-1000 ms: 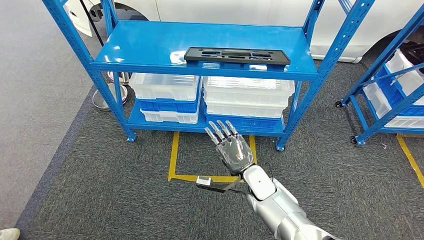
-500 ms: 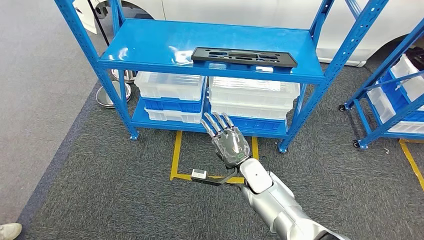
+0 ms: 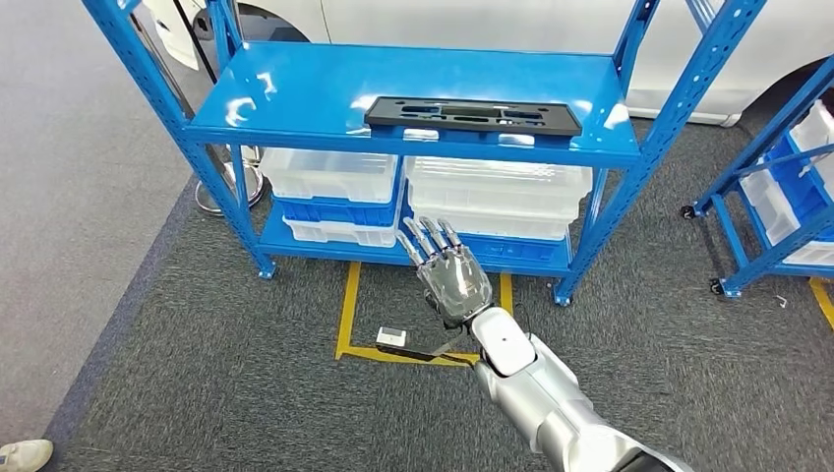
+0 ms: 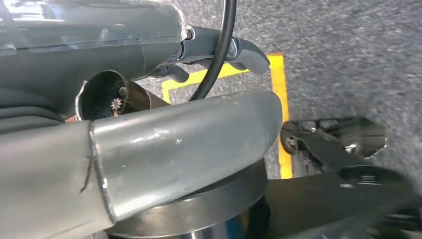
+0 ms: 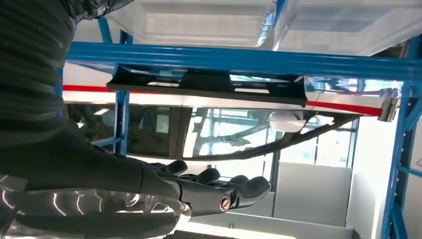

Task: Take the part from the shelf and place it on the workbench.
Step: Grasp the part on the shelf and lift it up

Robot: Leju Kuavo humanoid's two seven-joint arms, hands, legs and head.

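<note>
Right hand [image 3: 450, 278] slightly higher, fingers outstretched.

Dark grey carpet [image 3: 197, 374] is covering the floor, with yellow tape [image 3: 346, 315] marking a rectangle on it. Stacked clear and blue bins [image 3: 334, 192] are sitting low at the far side. A white car [image 3: 472, 25] is standing beyond, and another blue rack [image 3: 777, 187] is standing at right.
</note>
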